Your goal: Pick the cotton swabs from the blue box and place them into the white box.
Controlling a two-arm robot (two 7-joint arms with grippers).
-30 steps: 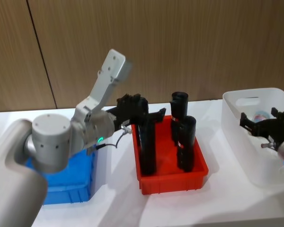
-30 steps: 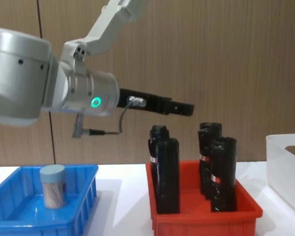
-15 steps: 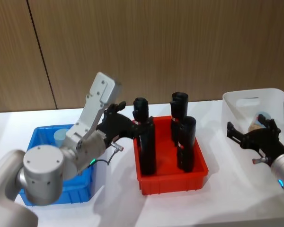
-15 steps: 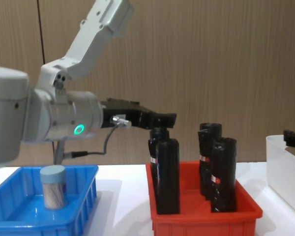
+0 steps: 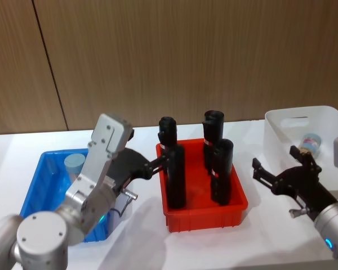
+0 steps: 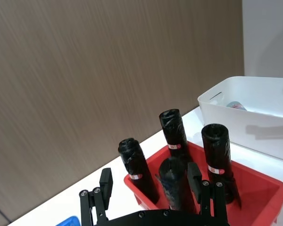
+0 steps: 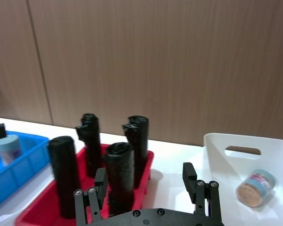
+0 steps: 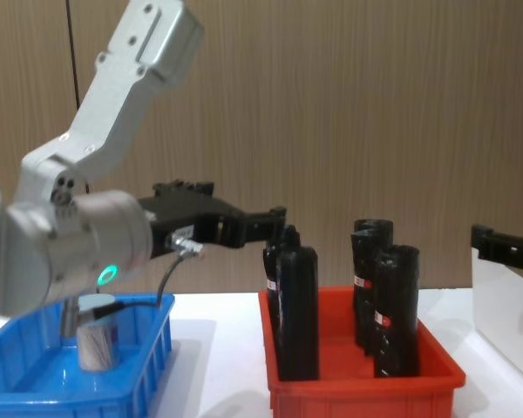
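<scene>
Cotton swabs [image 5: 73, 164]: one clear tub with a pale lid stands upright in the blue box [image 5: 42, 191], toward its far side; the chest view shows it partly behind the left arm.
Second tub [image 5: 311, 143]: lies on its side on the floor of the white box [image 5: 281, 138], at the table's right end.
Left gripper [image 5: 158, 164]: hangs over the gap between the blue box and the red bin [image 5: 208, 216], level with the bottle tops and pointing at the leftmost black bottles [image 5: 221, 169].
Left jaws: apart and empty. In the left wrist view three bottles stand ahead, in line with the gap. Whether a jaw touches a bottle cannot be told.
Right gripper [image 5: 279, 169]: over the table [image 5: 214, 247] between the red bin and the white box, just in front of the white box's near left corner.
Right jaws: spread wide, holding nothing.
Red bin: sits mid-table between the two boxes, with the four black bottles upright inside.
</scene>
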